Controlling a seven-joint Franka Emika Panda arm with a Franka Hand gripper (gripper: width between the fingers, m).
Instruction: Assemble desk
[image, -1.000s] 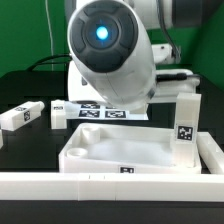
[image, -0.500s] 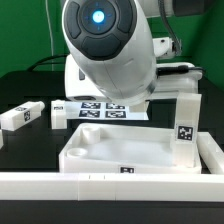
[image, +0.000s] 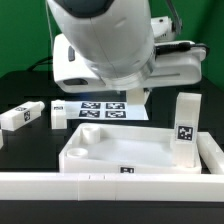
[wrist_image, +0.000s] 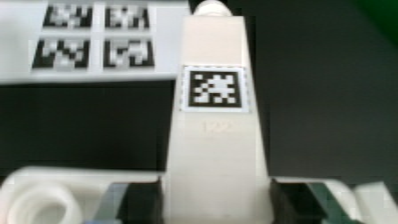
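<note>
1. Loose leg (image: 22, 116): lies flat on the bench (image: 25, 145) near the edge at the exterior view's left. Risk: low; it is well apart from the arm.
2. Second loose leg (image: 58, 112): lies flat just beside the marker board (image: 100, 108). Risk: a low sweep of the arm toward that edge could knock it out of place.
3. Hand (wrist_image: 214, 203): closed on the held leg (wrist_image: 214, 110), one dark finger on each flank in the wrist view. In the exterior view the arm partly hides it. Risk: the grip sits at one end of a long block, so side pressure could tilt the leg between the fingers.
4. Held leg: tag facing the wrist camera, peg (wrist_image: 214, 8) at the far end, over bare bench between the marker board and the desk top (image: 95, 165). Risk: a tilted peg would likely catch a socket rim rather than enter.
5. Desk top: rests near the front edge of the bench, against the border wall (image: 60, 185); one corner socket (wrist_image: 45, 203) shows beside the hand. Risk: nothing visibly clamps it, so a misaligned push could slide it.
6. Upright leg (image: 185, 125): stands at the desk top's corner on the exterior view's right. Whether it is fully seated cannot be told. Risk: a passing arm could topple it.
</note>
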